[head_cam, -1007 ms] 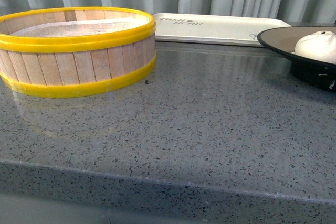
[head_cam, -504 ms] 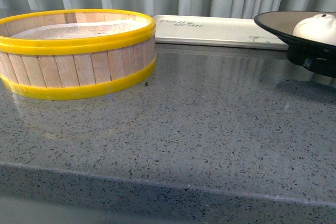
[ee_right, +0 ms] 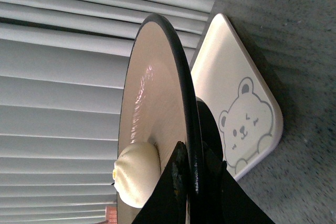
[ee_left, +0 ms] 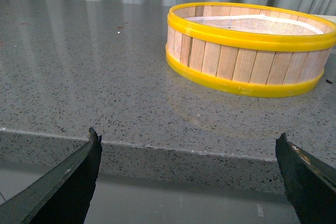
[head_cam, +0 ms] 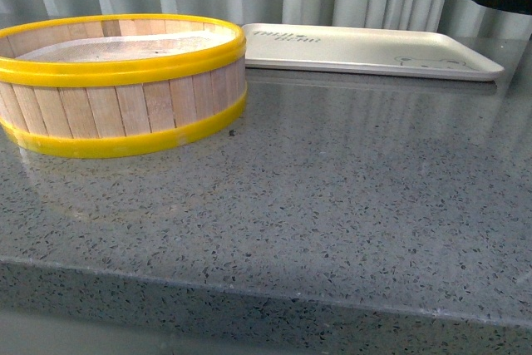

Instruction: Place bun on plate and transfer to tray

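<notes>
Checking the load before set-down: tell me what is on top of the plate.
One white bun sits on the tan face of the plate, near the rim gripped by the right tool. The face behind the tool is hidden.

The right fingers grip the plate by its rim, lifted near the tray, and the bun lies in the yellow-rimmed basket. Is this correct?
Not quite. The bun lies on the plate, not in the basket; the right wrist view shows it. The right fingers do grip the plate's rim, lifted near the tray.
</notes>
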